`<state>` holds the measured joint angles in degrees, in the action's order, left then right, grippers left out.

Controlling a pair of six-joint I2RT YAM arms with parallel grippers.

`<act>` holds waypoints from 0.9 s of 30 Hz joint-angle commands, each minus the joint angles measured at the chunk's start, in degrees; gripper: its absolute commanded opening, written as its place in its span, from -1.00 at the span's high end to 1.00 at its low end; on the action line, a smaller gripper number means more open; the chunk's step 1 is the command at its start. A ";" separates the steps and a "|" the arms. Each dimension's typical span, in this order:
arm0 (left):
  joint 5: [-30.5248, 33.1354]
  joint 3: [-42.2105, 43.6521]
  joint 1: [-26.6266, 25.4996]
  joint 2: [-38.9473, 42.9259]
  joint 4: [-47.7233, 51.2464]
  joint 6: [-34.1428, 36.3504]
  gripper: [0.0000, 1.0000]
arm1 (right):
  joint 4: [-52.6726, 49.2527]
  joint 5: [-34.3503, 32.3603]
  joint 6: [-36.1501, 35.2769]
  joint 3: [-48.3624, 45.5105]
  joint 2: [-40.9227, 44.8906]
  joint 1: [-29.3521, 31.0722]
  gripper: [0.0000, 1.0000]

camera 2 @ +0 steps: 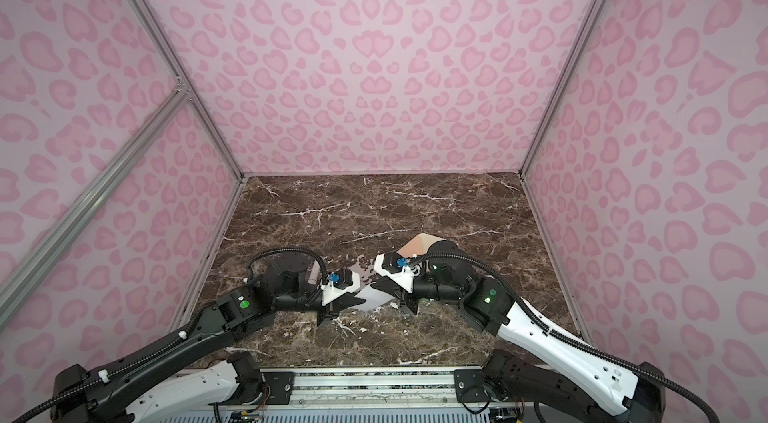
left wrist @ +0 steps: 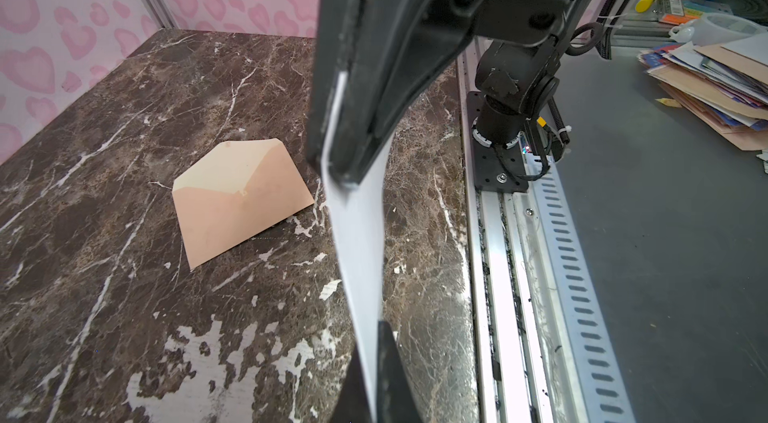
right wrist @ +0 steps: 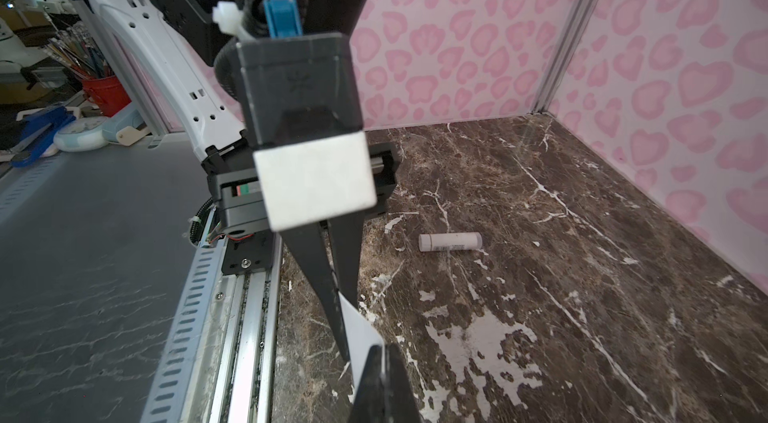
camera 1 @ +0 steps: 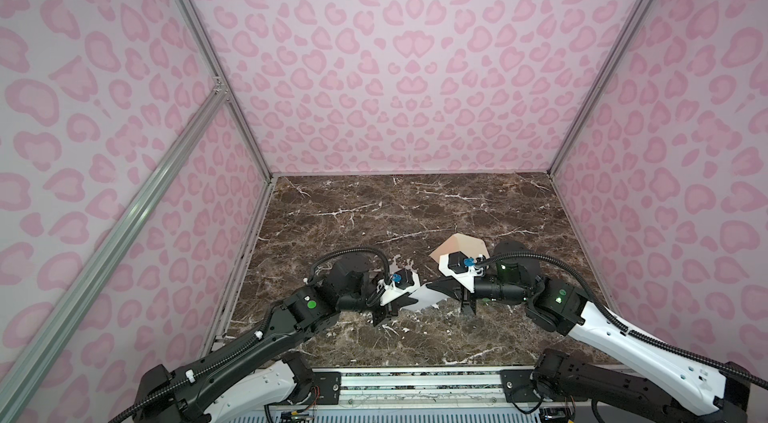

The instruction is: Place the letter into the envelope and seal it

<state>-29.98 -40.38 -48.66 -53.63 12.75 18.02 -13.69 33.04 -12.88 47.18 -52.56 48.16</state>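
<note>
In both top views the flat rectangular letter (camera 1: 428,297) (camera 2: 371,296) shows its plain white face. It is raised off the dark brown marble-patterned surface (camera 1: 374,213), near the front edge and between the two arms. The left gripper (camera 1: 409,299) is closed on the letter's left end, and the right gripper (camera 1: 438,289) is closed on its right end. The peach-tan paper envelope (camera 1: 457,243) lies on the surface just behind the right wrist, which hides part of it.

In the left wrist view the letter (left wrist: 359,242) is seen nearly edge-on as a white strip. It runs from the left gripper (left wrist: 376,392) to the right gripper (left wrist: 343,178), and both clamp it. The envelope (left wrist: 241,200) lies flat on the surface, apart from the letter, with its triangular flap open.

In the right wrist view the right gripper (right wrist: 380,379) pinches one white corner of the letter (right wrist: 360,329). The left gripper (right wrist: 345,317) comes down onto the letter with its dark fingers pressed together. A small white cylindrical stick (right wrist: 450,242) lies on its side on the surface, well apart from the letter.
</note>
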 commanded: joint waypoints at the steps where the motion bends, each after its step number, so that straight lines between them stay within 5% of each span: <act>1: -0.39 -0.18 0.06 0.37 0.25 0.26 0.92 | -0.28 -1.33 -0.50 0.04 0.91 -1.33 1.00; 2: -0.35 -0.31 0.06 0.45 0.25 0.30 0.92 | -0.28 -0.53 -0.25 -0.03 0.99 -1.72 1.00; 5: -0.44 -0.45 0.03 0.45 0.33 0.36 0.92 | -1.32 3.93 -0.07 0.57 0.28 -1.89 0.32; 10: -0.74 -0.72 0.06 0.61 0.28 0.35 0.92 | -2.30 7.08 0.80 1.17 -2.47 -1.50 0.16; 13: -0.88 -0.64 0.04 0.98 0.37 0.54 0.92 | -2.64 7.99 0.68 1.27 -3.47 -1.36 0.26; 18: -1.38 -0.47 0.06 1.34 0.36 0.70 0.93 | -2.75 9.45 0.69 1.58 -4.10 -1.40 0.98; 22: -1.73 -0.29 0.06 1.17 -0.72 -0.20 0.89 | -2.72 10.48 0.99 1.61 -3.78 -1.40 1.00; 24: -2.16 -0.22 0.06 1.45 -1.81 -1.04 0.56 | -2.75 10.74 1.09 1.59 -3.42 -1.40 1.00; 27: -3.20 0.02 0.06 2.35 -4.54 -2.16 0.42 | -2.61 10.92 1.25 1.23 -2.89 -1.40 1.00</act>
<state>-31.38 -40.49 -48.66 -51.99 12.49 16.69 -16.58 42.96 -11.90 48.53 -55.81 46.74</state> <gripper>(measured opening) 0.301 0.067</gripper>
